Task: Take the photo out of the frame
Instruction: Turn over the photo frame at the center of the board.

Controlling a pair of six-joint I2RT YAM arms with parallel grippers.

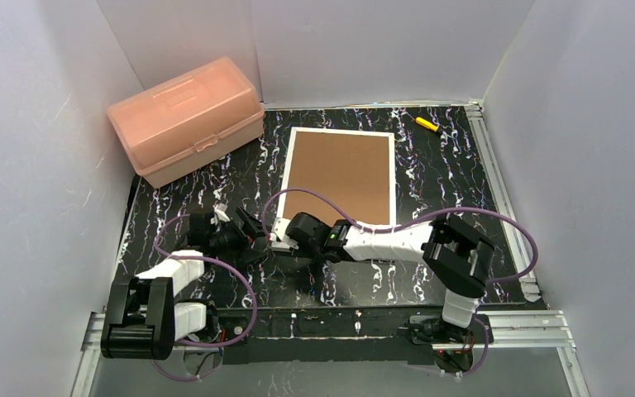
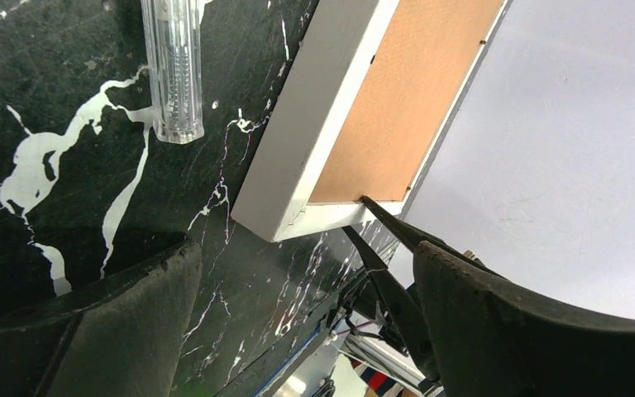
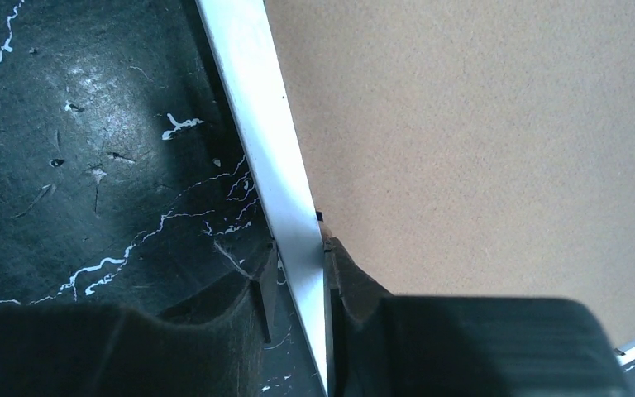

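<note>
- The frame (image 1: pixel 341 175) lies flat with its brown back up, in the middle of the dark marbled surface (image 1: pixel 455 174). Its long axis runs bottom to top in the overhead view. I cannot see the photo.
- My right gripper (image 1: pixel 276 238) is at the frame's lower left corner. In its wrist view (image 3: pixel 298 265) the jaws are narrow and pinch the white border, one finger on the outer side and the other over the brown back.
- My left gripper (image 1: pixel 244 227) sits just left of that corner, jaws wide and holding nothing (image 2: pixel 306 256).
- A clear plastic stick (image 2: pixel 174 66) lies on the surface beside the frame's edge, not touching it.
- A pink box (image 1: pixel 183 117) sits at upper left and a small yellow tool (image 1: pixel 427 124) at upper right, both apart from the frame. Dark surface shows along its right and far edges.
</note>
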